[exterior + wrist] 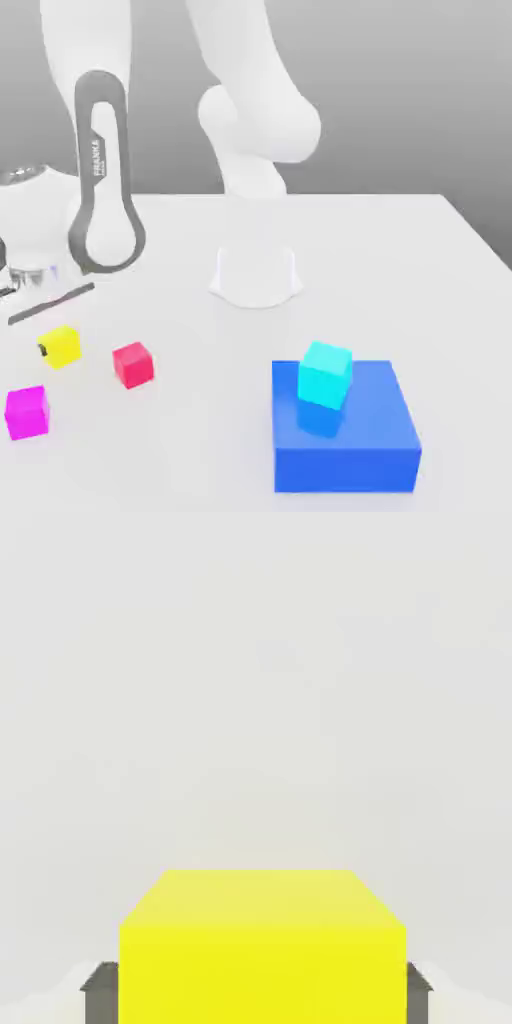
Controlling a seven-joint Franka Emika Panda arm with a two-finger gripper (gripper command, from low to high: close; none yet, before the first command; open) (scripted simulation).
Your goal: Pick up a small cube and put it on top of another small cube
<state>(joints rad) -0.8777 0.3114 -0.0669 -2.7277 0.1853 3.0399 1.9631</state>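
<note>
**Supervisor:** Where's the yellow cube (61,345) right now?

**Me:** I see it on the white desk (400,260), just beside the red cube (132,364), on the side toward the exterior view's left. The magenta cube (27,411) sits near the red one too, farther out and closer to the camera. Well apart from the red cube, toward the exterior view's right, a cyan cube (325,374) rests on a large blue block (345,440).

**Supervisor:** And the hand?

**Me:** My hand (264,992) is clenched on the yellow cube; in the hand view I see a dark finger (100,992) pressed against each side of it. The arm (105,170) leans down over that spot.
</note>
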